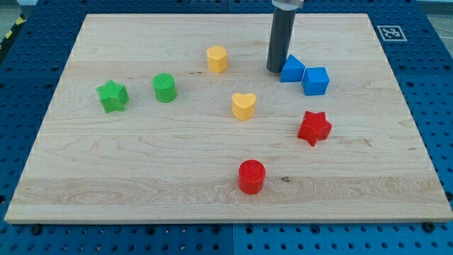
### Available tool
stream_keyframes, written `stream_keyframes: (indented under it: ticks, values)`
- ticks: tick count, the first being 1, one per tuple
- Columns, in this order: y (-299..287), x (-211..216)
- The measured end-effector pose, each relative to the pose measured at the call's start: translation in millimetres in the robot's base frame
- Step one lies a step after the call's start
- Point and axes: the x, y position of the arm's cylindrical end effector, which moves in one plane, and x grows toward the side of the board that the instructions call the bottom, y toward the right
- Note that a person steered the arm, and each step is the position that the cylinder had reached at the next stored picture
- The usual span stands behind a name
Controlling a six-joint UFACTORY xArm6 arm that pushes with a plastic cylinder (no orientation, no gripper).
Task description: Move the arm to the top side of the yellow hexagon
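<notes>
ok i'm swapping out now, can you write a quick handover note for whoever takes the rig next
My tip is down on the board, right against the left side of the blue triangular block, which touches the blue cube on its right.
The yellow hexagon sits to the view's left of my tip, with a clear gap between them. The yellow heart is lower, nearer the board's middle.
Done: nothing final; my tip is beside the hexagon, not on its top side.
Left: bring my tip leftward and toward the view's top, to the bare strip above the hexagon, probably without nudging it.
</notes>
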Motion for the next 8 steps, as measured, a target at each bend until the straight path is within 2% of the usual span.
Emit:
stream_keyframes:
  ticks: [3, 4, 6, 8]
  values:
    - [-1, 9]
    - [-22, 20]
    - [-61, 0]
    - [-61, 3]
